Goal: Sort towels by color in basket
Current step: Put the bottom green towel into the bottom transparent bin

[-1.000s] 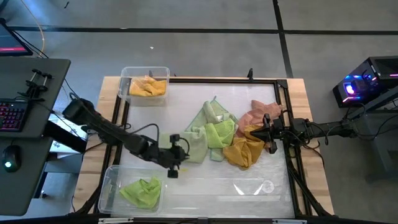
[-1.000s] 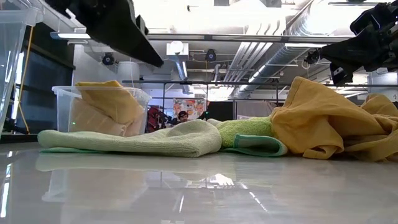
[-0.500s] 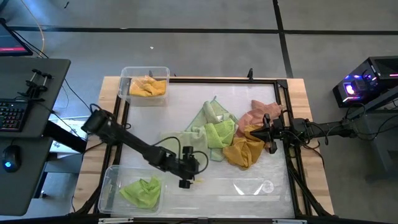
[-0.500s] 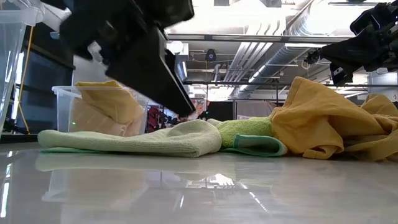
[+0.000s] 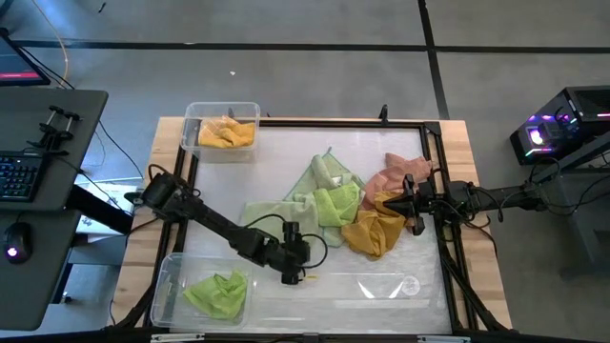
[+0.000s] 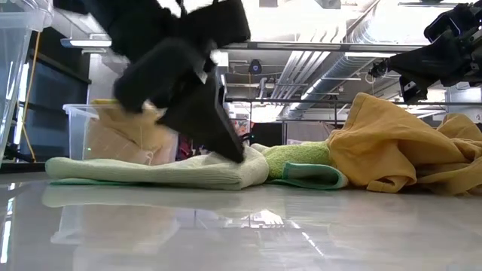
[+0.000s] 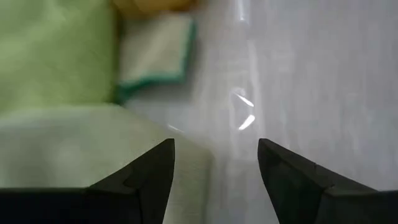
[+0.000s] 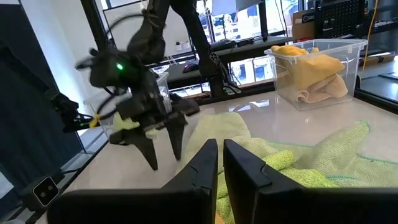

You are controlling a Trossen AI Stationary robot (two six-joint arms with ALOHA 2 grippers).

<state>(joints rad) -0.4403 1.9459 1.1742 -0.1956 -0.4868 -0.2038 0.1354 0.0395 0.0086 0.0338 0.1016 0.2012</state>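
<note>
Left gripper (image 5: pixel 297 259) hangs fingers spread right at the pale green towel's (image 5: pixel 286 214) near edge, heap mid-desk (image 5: pixel 381 286). My worry: it snags the lime towel (image 5: pixel 335 205) overlapping it too. Right gripper (image 5: pixel 410 202), fingers pressed together, waits by the mustard towel (image 5: pixel 374 232).

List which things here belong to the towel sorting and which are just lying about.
Belonging to the job:
- pale green towel
- lime green towel
- mustard towel
- salmon pink towel
- bin with yellow-orange towels
- bin with a green towel
- left gripper, jaws open
- right gripper, jaws shut

Lying about:
- keyboard
- mouse
</note>
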